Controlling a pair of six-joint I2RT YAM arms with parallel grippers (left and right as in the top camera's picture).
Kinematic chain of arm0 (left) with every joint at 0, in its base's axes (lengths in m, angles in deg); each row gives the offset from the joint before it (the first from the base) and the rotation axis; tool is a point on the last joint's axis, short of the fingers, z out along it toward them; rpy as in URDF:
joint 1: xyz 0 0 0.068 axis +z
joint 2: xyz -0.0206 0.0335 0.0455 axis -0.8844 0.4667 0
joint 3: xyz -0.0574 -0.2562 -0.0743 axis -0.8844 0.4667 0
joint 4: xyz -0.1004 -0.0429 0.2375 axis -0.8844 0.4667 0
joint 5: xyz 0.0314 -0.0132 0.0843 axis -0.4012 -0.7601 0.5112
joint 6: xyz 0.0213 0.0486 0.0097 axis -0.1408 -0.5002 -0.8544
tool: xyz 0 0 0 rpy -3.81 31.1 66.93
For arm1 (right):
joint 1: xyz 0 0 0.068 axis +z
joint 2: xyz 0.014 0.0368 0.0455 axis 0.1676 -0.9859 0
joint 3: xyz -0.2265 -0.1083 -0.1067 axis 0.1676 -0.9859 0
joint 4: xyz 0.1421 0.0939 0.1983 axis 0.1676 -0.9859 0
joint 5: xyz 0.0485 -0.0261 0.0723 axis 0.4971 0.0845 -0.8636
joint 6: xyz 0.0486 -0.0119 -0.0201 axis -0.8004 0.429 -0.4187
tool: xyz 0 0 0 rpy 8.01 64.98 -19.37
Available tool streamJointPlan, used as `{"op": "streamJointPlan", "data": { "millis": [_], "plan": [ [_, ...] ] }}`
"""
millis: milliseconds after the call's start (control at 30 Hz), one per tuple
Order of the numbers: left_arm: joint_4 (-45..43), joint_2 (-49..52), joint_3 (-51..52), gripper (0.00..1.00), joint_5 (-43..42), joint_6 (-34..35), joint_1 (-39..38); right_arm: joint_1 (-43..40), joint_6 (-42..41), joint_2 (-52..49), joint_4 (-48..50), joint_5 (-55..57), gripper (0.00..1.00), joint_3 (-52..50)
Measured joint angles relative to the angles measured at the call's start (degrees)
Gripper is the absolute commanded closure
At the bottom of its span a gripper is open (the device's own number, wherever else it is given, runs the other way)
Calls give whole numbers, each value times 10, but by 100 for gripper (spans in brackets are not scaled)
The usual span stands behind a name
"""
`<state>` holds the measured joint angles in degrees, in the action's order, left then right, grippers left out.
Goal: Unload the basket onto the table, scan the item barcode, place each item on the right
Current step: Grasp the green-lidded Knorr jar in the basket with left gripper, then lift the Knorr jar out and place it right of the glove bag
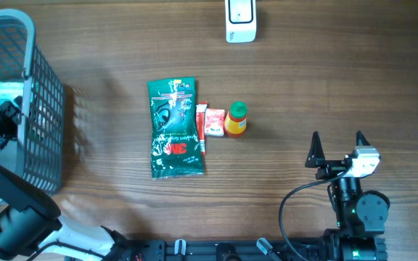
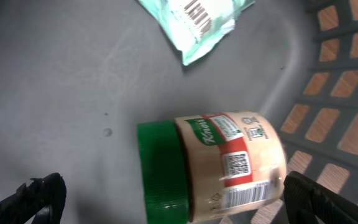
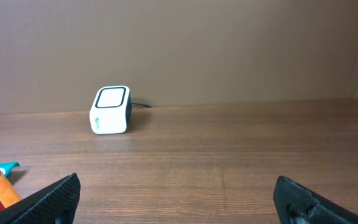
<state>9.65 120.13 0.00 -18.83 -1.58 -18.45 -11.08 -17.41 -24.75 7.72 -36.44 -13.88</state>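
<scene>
**A:** Two arms at one wooden bench [image 1: 325, 72]. What is the biggest thing on it?

**B:** The grey mesh basket [image 1: 46, 109], at the far left. The left arm reaches down into it.

**A:** Next in size?

**B:** A green pouch [image 1: 174, 128], lying flat near the middle of the bench.

**A:** And inside the basket?

**B:** A jar [image 2: 229, 165] with a green lid lies on its side on the grey floor. Its label faces up, showing a square code and a barcode. Beyond it, apart from it, lies a pale green packet [image 2: 194, 22], barcode up.

**A:** The left end effector [image 2: 179, 205]?

**B:** It hangs over the jar with its jaws spread wide and grips nothing. One tip is well clear of the lid, the other close to the jar's base.

**A:** And the right end effector [image 1: 337, 148]?

**B:** Spread wide too, and empty. It is over bare bench on the right, well apart from the goods.

**A:** Where is the scanner [image 1: 240, 20]?

**B:** It is a small white box at the far edge of the bench.

**A:** The smallest things?

**B:** A yellow bottle [image 1: 236, 119] with a green cap, just beside a little red carton [image 1: 213, 121]. The carton sits by the pouch's edge.
</scene>
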Motion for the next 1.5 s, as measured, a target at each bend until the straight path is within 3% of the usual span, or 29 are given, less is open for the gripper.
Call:
{"op": "streamJointPlan", "data": {
  "millis": [467, 767, 1000, 1233, 1400, 1500],
  "plan": [
    [17, 78, 0, 0, 5, -5, -16, 0, 0, 0, 0, 0, 0, 0],
    [30, 81, 0, 21, 87, -12, -18, 0, 0, 0, 0, 0, 0, 0],
    [32, 71, -3, 26, 101, -13, -18, 0, 0, 0, 0, 0, 0, 0],
    [35, 0, -40, 28, 106, -7, -18, 0, 0, 0, 0, 0, 0, 0],
    [35, -78, -69, 28, 103, 34, -18, 0, 0, 0, 0, 0, 0, 0],
    [28, -142, -93, 29, 54, 58, -18, 0, 0, 0, 0, 0, 0, 0]
  ]
}}
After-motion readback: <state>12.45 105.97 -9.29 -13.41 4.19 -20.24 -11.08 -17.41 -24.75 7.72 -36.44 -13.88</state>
